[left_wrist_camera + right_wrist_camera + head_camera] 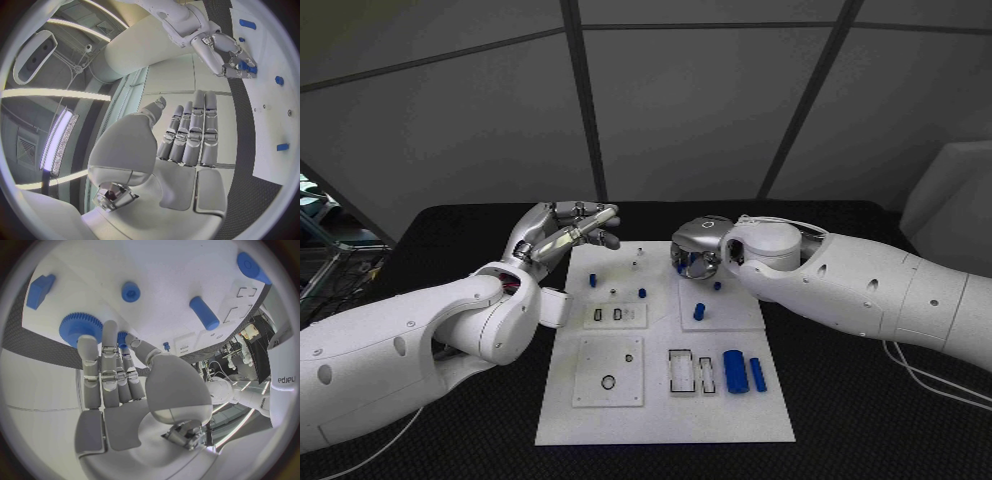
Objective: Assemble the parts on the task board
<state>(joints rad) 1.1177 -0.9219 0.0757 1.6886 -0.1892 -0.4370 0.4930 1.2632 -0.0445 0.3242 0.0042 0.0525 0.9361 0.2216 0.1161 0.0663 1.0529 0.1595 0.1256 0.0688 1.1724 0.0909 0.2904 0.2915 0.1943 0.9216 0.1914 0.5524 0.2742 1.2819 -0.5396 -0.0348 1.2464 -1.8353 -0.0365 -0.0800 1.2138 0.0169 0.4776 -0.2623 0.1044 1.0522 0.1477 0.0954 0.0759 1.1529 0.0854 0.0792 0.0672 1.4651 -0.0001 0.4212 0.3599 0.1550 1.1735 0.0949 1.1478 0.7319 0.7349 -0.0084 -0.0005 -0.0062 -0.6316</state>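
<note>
Your task board point(733, 420) is a white plate lying flat mid-surface point(877, 420), with small blue parts on it: two cylinders point(744, 373) near the right edge, a peg point(698, 311) mid-board. The right hand point(697, 250) hovers over the far end by a blue gear point(80, 327); a small blue part shows between its thumb and fingers. The left hand point(567, 228), fingers straight and together, holds nothing.

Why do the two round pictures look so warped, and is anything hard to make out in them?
Both wrist views are fisheye, so the task board and its straight edges bend. In the left wrist view, ceiling light strips glare brightly beside the left hand. In the right wrist view, the right hand hides part of a blue gear. The head view looks undistorted.
</note>
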